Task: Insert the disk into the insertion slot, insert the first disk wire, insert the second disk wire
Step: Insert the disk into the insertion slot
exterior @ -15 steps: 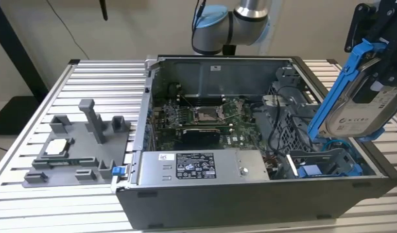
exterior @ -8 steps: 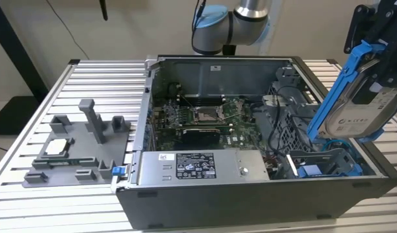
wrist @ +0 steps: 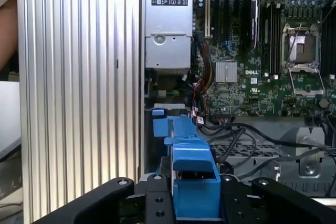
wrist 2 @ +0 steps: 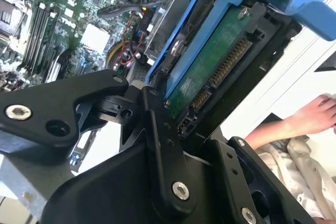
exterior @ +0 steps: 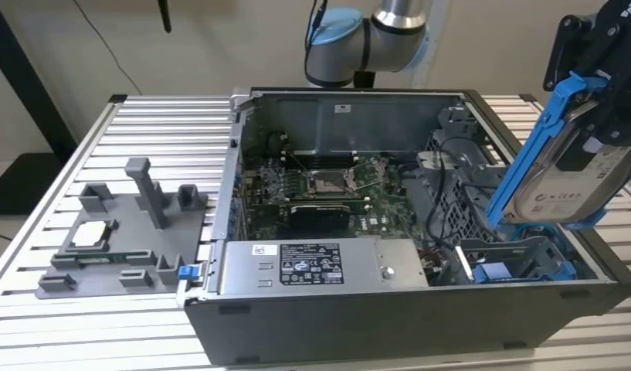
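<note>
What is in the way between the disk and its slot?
Nothing visible. The gripper holds the disk tilted just above the slot, its lower end near the opening. Cables lie beside the slot, toward the exterior view's left, apparently not over it.

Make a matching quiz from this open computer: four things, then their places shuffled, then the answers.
1 the disk
2 the insertion slot
3 power-supply box
4 grey fixture

A on the slatted table beside the case
B tilted, gripped by the claw
C along the case's near wall
D beneath the disk's lower end

Pairs: 1-B, 2-D, 3-C, 4-A
</note>
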You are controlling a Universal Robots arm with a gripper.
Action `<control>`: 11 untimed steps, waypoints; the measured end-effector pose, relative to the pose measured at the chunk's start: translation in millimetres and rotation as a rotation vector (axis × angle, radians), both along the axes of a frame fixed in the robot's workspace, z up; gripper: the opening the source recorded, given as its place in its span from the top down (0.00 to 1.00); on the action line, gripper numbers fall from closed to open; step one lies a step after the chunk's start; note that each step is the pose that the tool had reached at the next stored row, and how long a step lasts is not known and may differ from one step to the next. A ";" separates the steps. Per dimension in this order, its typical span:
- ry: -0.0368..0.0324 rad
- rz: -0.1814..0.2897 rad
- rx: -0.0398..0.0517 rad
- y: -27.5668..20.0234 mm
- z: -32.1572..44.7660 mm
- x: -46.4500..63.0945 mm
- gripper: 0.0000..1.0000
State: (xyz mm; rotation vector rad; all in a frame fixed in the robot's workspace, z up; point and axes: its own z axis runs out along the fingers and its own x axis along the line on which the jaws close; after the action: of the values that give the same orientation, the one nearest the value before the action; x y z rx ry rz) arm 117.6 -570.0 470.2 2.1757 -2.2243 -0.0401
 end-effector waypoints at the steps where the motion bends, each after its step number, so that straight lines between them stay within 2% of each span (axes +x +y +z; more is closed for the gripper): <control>1: 0.0000 0.000 -0.0001 0.0 -1.6 0.0 1.00; 11: 0.0031 0.000 0.0001 -2.4 -17.6 0.2 1.00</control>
State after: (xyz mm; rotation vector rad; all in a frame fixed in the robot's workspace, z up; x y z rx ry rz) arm 117.9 -572.4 452.6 2.1742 -2.2226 -0.0437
